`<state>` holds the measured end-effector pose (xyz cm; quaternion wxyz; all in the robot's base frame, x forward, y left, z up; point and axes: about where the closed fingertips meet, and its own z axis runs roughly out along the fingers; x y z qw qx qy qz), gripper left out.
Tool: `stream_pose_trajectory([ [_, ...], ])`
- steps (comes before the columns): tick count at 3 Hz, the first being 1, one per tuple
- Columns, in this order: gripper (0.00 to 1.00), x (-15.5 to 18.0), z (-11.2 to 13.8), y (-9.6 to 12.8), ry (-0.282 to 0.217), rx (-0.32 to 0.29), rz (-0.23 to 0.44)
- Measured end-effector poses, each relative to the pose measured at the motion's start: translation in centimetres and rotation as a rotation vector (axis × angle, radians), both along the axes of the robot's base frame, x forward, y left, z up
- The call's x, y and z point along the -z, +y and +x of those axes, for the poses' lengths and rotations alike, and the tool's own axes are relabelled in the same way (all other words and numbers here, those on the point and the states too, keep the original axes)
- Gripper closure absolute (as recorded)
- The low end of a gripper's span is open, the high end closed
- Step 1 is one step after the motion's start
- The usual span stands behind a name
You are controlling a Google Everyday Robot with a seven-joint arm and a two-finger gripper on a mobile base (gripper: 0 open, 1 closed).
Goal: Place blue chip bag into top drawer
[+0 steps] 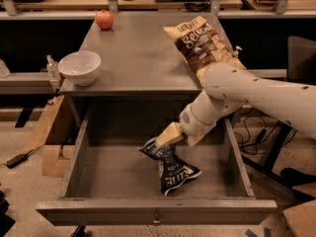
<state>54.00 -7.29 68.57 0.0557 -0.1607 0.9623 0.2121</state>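
Observation:
The blue chip bag (172, 168) lies crumpled on the floor of the open top drawer (153, 210), right of the middle. The drawer is pulled far out below the grey tabletop, its flat front panel with a small knob nearest the camera. My gripper (177, 140) reaches in from the right and hangs just above the bag's upper end. Its tan fingers (168, 135) are spread apart, and the left one is at or touching the bag's top edge. The bag rests on the drawer floor.
On the grey table (138, 58) above the drawer are a white bowl (79, 67) at the left edge, a red apple (103, 19) at the back and a large tan-and-brown chip bag (200, 41) at the right. Cardboard boxes (49, 142) stand left of the drawer.

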Motion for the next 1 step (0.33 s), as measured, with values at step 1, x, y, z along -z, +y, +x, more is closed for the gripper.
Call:
stream_pose_trajectory([
  [1, 0.00, 0.02, -0.02, 0.04, 0.001, -0.001, 0.000],
])
